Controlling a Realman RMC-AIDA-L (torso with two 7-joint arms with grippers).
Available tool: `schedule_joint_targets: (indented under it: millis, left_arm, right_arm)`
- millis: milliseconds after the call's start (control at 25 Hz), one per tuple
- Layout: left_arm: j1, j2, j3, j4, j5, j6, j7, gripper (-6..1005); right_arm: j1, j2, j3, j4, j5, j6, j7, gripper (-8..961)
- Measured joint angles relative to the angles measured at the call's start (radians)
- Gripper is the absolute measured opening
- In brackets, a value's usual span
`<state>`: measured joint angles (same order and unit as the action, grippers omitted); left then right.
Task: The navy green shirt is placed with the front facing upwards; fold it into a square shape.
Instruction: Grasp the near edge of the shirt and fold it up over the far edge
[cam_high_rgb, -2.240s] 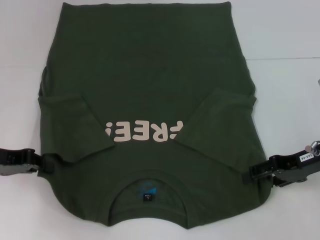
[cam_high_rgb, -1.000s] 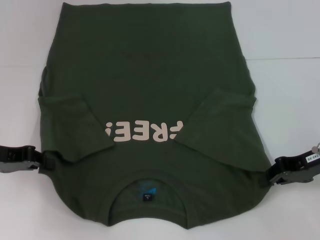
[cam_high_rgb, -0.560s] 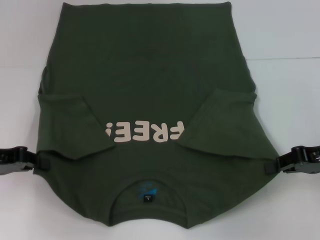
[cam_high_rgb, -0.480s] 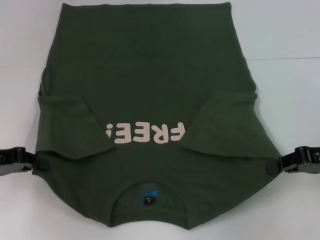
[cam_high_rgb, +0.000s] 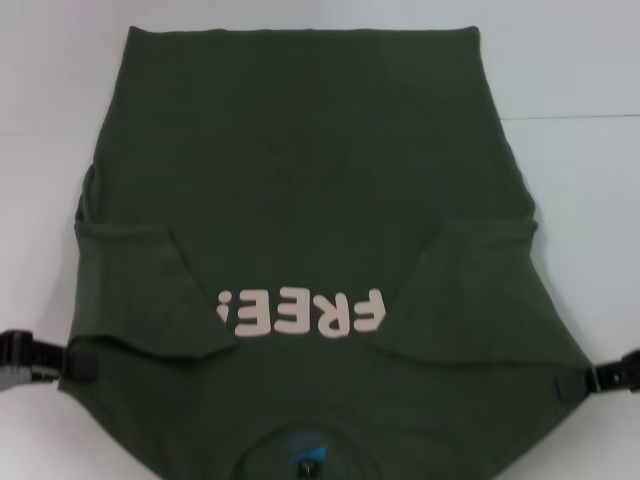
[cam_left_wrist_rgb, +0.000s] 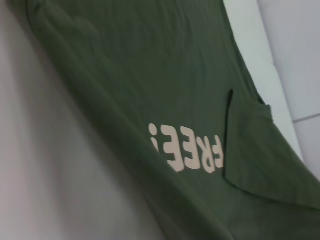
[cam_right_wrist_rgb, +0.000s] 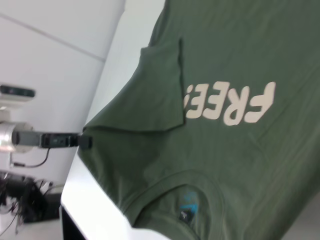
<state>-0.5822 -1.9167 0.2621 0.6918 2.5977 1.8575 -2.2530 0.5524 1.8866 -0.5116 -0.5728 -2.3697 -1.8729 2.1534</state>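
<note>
A: What sits nearest the robot?

B: The collar end of the navy green shirt (cam_high_rgb: 300, 200). The ribbed neck (cam_high_rgb: 305, 440) curves at the near edge of the head view, with a small label with blue print (cam_high_rgb: 305, 455) inside it.

A: And the grippers?

B: Level with the shoulders, one on each side. The left gripper (cam_high_rgb: 70, 360) is at the shirt's left edge, its fingers pinched on the cloth of the shoulder. The right gripper (cam_high_rgb: 580, 383) is at the right edge, gripping the fabric the same way. Both jaws are narrow, closed on the shirt.

A: Does the shirt lie flat there?

B: I cannot tell for certain. The near part looks drawn taut between the two grippers, and in the right wrist view the cloth hangs over a white table edge (cam_right_wrist_rgb: 90, 200), with the left gripper seen farther off holding the shoulder corner.

A: What comes beyond that?

B: The pale "FREE!" lettering (cam_high_rgb: 300, 312), reading upside down from the head view. Both short sleeves are folded inward over the front: the left sleeve (cam_high_rgb: 140, 290) beside the exclamation mark, the right sleeve (cam_high_rgb: 470, 295) just touching the letter F.

A: And farthest off?

B: The body of the shirt spreads over the white table (cam_high_rgb: 570, 180), narrowing to a straight hem (cam_high_rgb: 300, 30) at the far end.
</note>
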Motion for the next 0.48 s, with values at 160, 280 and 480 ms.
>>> schedule_joint_targets:
  millis: [160,280,480]
  left_arm:
    - [0.027,-0.002,-0.007,0.01,0.01,0.083,0.012,87]
    - [0.051,-0.009,-0.004,0.022,0.012,0.143,0.018,89]
    - [0.078,-0.018,0.001,0.029,0.038,0.181,0.022,90]
  right_arm:
    - [-0.027,0.0,-0.022,0.001,-0.005,-0.057,-0.04,55]
    - [-0.045,0.0,-0.031,0.002,-0.006,-0.079,-0.054,56]
    - [-0.062,-0.001,-0.042,0.002,-0.006,-0.096,-0.064,58]
